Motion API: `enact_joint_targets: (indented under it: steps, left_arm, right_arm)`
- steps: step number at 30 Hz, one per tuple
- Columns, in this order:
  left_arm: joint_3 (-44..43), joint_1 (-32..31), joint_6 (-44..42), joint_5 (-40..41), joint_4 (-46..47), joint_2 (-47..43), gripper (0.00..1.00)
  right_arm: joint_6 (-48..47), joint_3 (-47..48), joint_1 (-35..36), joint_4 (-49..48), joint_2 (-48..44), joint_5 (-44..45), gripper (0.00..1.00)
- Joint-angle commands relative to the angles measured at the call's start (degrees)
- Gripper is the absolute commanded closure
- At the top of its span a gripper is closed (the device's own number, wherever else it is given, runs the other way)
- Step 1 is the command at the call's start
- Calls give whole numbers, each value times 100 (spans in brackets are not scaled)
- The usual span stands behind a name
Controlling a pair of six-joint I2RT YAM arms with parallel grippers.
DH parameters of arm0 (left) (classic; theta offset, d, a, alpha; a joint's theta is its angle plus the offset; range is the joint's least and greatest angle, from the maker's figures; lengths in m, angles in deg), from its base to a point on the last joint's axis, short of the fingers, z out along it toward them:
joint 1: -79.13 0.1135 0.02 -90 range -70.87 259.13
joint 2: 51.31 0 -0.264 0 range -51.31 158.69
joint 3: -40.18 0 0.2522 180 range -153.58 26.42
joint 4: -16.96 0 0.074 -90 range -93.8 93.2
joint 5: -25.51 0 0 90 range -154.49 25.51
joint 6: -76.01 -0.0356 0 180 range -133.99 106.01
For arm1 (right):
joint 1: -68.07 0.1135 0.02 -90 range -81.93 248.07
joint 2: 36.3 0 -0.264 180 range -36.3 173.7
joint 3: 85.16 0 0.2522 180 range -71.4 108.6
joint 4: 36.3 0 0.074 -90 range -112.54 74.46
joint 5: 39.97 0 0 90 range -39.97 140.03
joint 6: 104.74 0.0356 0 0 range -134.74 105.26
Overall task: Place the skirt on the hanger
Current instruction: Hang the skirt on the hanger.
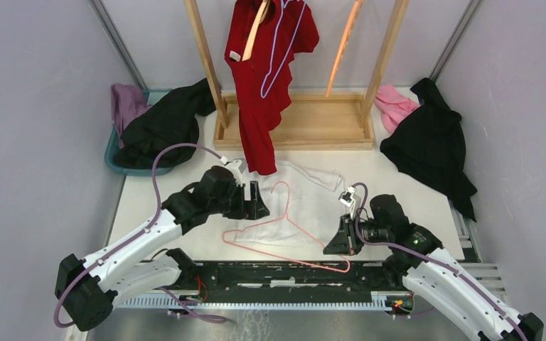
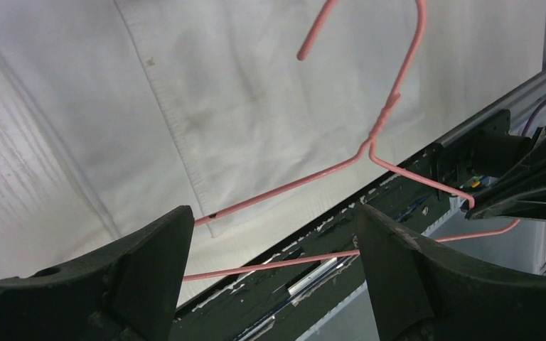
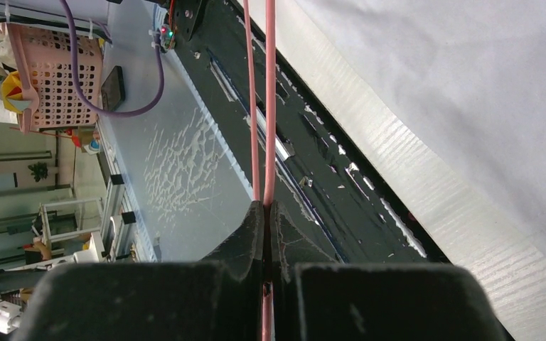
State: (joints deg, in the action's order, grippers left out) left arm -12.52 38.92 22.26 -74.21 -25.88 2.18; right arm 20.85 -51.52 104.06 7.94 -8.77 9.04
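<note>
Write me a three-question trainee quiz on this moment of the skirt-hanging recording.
1. True or false: the right fingers are shut on the pink hanger.
2. What lies under the hanger's hook? A) white garment B) blue towel C) cardboard box
3. Are the left fingers open or shut?
Key: 1 true; 2 A; 3 open.

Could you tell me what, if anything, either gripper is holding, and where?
The right gripper pinches the pink hanger at its end corner; the left gripper, open, holds nothing.
</note>
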Motion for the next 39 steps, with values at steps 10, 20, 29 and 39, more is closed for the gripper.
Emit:
enact_joint_targets:
  steps: [10, 20, 29, 39]
  left_arm:
    - [290, -646, -135, -144, 874, 343, 11]
    - [262, -1269, -200, 453, 1174, 922, 17]
    - [178, -1841, -467, 1547, 1233, 875, 27]
    - [-33, -2685, -604, 2614, 1163, 561, 34]
  right_arm:
    - [35, 51, 49, -112, 8, 169, 99]
    - [16, 102, 53, -95, 7, 186, 99]
    - [53, 100, 49, -61, -76, 198, 99]
    - [43, 95, 49, 55, -160, 222, 99]
